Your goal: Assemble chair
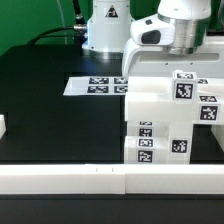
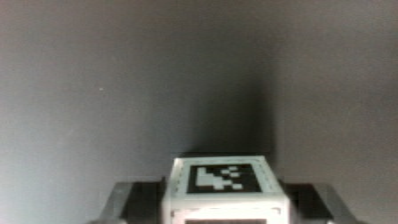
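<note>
The chair stands partly built at the exterior view's right, a stack of chunky white blocks with black-and-white tags. The arm comes down from above behind it. My gripper is low behind the chair, near the table. In the wrist view my gripper is shut on a white tagged piece, with a dark finger on each side of it. The fingertips themselves show at the frame's bottom edge.
The marker board lies flat on the black table behind the chair. A low white wall runs along the front edge. A small white piece shows at the exterior view's left edge. The robot's base stands at the back.
</note>
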